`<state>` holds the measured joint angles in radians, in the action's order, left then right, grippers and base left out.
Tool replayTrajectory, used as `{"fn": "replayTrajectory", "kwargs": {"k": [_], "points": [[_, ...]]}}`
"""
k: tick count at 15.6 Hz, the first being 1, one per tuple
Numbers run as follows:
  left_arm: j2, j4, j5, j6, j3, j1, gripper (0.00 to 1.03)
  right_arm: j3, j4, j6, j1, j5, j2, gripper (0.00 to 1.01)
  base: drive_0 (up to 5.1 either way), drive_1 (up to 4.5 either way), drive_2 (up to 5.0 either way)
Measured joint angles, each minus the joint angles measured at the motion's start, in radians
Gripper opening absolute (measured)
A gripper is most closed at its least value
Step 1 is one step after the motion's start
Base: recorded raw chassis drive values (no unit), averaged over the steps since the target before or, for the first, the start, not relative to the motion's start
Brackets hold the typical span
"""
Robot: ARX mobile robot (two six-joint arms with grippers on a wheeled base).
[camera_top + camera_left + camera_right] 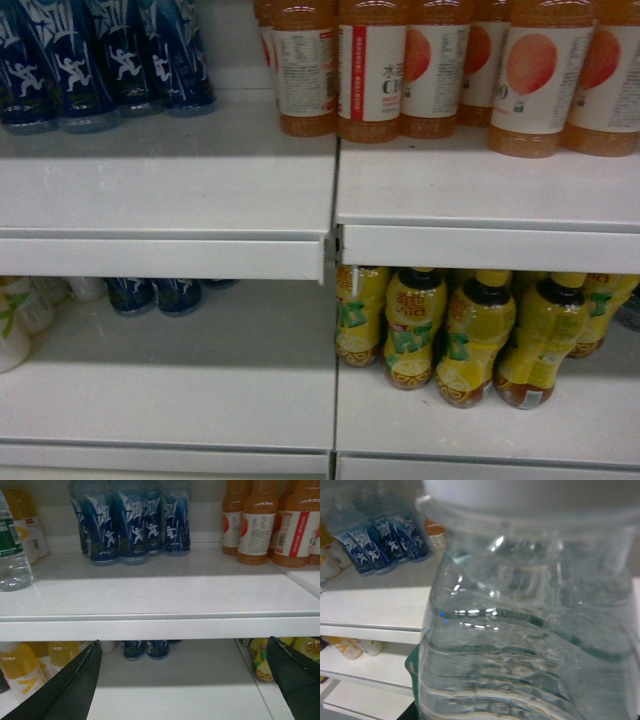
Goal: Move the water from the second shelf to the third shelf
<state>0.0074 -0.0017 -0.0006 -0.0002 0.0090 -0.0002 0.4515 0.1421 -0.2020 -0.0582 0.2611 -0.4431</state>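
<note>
A clear ribbed bottle of water fills the right wrist view, pressed up against the camera, with its white cap at the top edge and a strip of green label at its lower left. My right gripper holds it. Its fingers are hidden behind the bottle, apart from a dark sliver at the bottom left. A second water bottle with a green label stands at the left end of the upper shelf in the left wrist view. My left gripper is open and holds nothing, level with the shelf's front lip. Neither gripper shows in the head view.
Blue-patterned bottles stand at the back of the upper shelf and orange drink bottles on the right section. Below are yellow lemon-tea bottles, two more blue bottles and pale yellow bottles. The shelf lip juts forward.
</note>
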Motion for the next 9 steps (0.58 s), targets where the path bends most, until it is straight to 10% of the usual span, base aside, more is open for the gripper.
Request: {"fn": "replayTrajectory", "kwargs": {"k": [9], "points": [[0.0, -0.003, 0.0, 0.0, 0.0, 0.0, 0.98, 0.0, 0.0, 0.0, 0.0, 0.0, -0.001, 0.43, -4.9, 2.39, 2.4]]}}
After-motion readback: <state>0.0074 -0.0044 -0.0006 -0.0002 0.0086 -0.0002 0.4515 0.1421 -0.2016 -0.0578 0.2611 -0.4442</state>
